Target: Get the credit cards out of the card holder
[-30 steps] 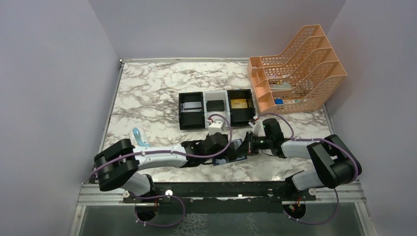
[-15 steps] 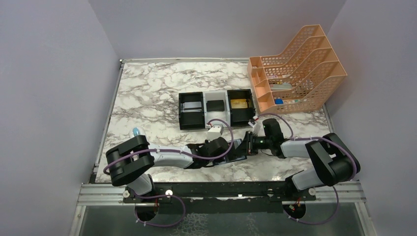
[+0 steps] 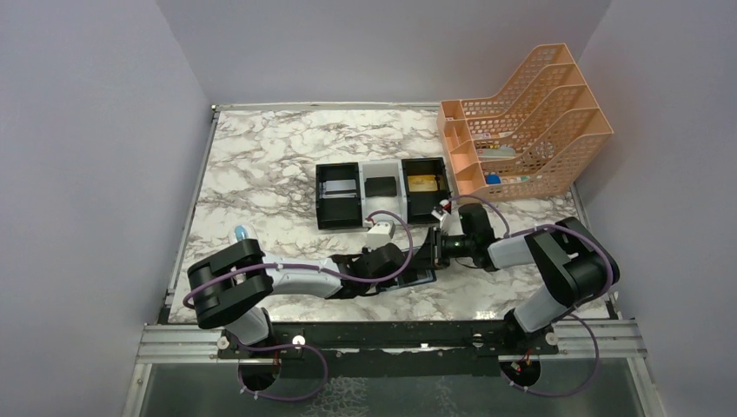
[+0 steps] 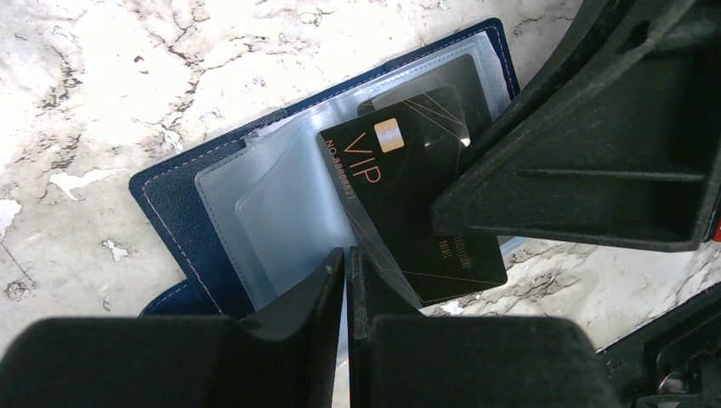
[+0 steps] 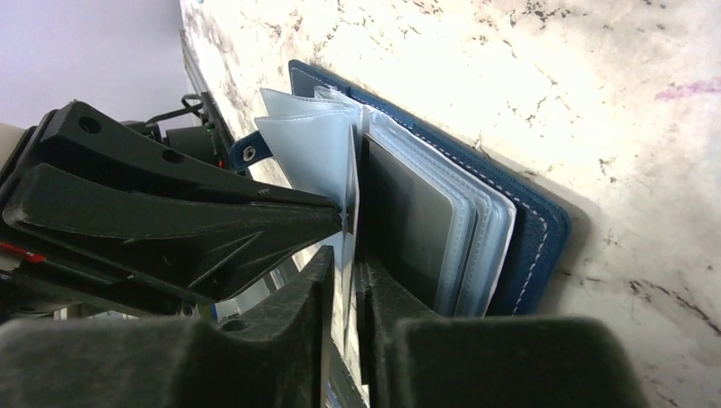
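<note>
The navy card holder (image 4: 174, 204) lies open on the marble under both grippers (image 3: 415, 276), with its clear pockets fanned up (image 5: 527, 221). A black VIP credit card (image 4: 408, 195) sticks halfway out of one pocket. My left gripper (image 4: 347, 255) is shut on the edge of a clear pocket leaf, and its fingertips (image 5: 336, 212) meet at that leaf. My right gripper (image 5: 344, 259) faces it from the other side. Its jaws are a narrow gap apart with a thin clear leaf between them. One of its fingers (image 4: 578, 170) covers the black card's right side.
Behind the grippers stand two black trays (image 3: 338, 208) (image 3: 425, 204) with a pale one (image 3: 381, 169) between them; each holds a card. A peach mesh rack (image 3: 521, 122) fills the back right. A small blue object (image 3: 241, 233) lies by the left arm.
My left arm has come down and its jaws have closed on the pocket leaf. The right gripper's jaws have parted slightly, and that arm's elbow has swung inward.
</note>
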Controlling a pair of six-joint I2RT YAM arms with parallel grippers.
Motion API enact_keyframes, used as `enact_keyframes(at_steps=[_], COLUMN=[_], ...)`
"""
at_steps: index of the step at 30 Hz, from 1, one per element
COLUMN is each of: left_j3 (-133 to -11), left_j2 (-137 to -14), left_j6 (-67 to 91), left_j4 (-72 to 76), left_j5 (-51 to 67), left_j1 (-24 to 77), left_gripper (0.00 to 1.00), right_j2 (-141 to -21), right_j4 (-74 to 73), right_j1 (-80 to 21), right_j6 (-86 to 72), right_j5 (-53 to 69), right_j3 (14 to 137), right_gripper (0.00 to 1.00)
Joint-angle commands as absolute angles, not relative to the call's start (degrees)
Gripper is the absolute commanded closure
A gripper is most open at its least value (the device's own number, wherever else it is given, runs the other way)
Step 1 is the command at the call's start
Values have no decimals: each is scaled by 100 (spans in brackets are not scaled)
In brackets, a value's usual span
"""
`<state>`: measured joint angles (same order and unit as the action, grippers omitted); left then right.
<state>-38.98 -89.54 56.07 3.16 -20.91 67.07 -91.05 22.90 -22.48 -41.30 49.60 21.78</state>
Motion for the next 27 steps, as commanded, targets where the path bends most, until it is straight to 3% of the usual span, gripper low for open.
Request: enact_keyframes(at_steps=[1, 5, 15, 19, 24, 27], left_j3=[-3758, -3778, -3771, -3792, -3832, -3894], left_j2=[-9227, -9235, -8816, -8434, -7943, -7654], left_j6=[5537, 5537, 5446, 5246, 4924, 4714], left_j4=[-452, -488, -748, -733, -841, -982], left_j5=[-2291, -2309, -2433, -2405, -2366, -2288], left_j1=[6698, 6701, 6705, 6700, 6615, 6530], left_gripper=[90, 90, 88, 80, 56, 49], right_j2=[-9329, -9229, -7442, -6684, -5877, -5393], right_j4=[2524, 2259, 736, 508, 502, 744], right_j1=[-2231, -2230, -2230, -2229, -2224, -2236], right_j6=[-4019, -3871, -3265, -3182, -3048, -2962], right_j5=[5097, 4919, 3457, 3202, 2966, 2958], right_j3=[2278, 2261, 2203, 2136, 2006, 1887], right_gripper=[87, 99, 99, 99, 99, 99])
